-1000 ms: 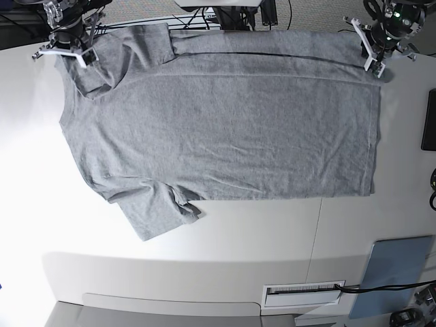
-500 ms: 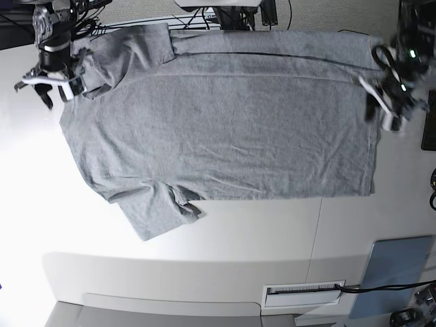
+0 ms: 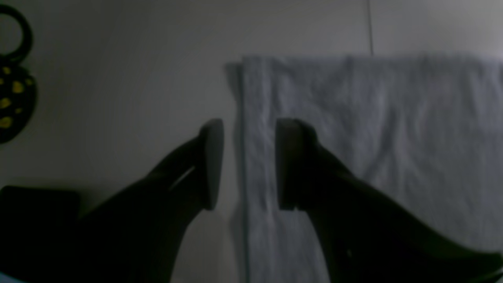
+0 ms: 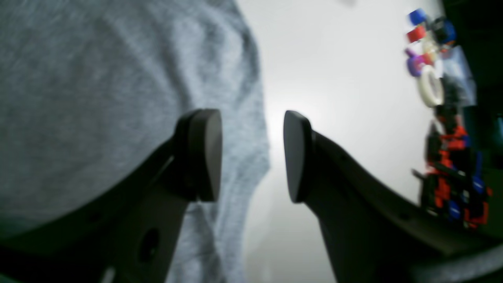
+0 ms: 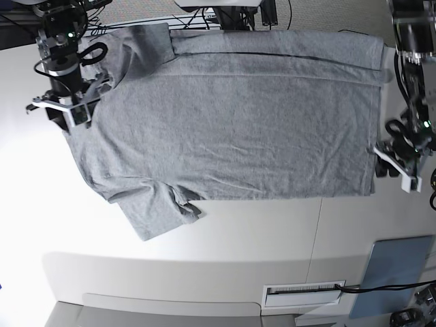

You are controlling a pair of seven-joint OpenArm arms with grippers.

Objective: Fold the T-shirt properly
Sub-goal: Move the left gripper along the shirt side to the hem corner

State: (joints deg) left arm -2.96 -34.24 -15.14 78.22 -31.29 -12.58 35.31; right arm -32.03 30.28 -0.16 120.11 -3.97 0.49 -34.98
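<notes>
The grey T-shirt lies spread flat on the white table, plain side up, collar end to the left and hem to the right. The far sleeve is folded over onto the body; the near sleeve sticks out. My right gripper hovers open at the shirt's left edge. In the right wrist view that gripper has one finger over cloth and one over bare table. My left gripper is open at the hem's near corner. Seen from the left wrist, this gripper straddles the hem edge, holding nothing.
A black flat object sits at the right table edge, and a blue-grey pad at the lower right. A white label strip lies near the front edge. Cables run behind the shirt's far edge. Colourful small parts stand beyond the table.
Both arms have left the shirt's far corners and come toward the near side along its left and right edges. Both grippers have opened. The shirt has not shifted.
</notes>
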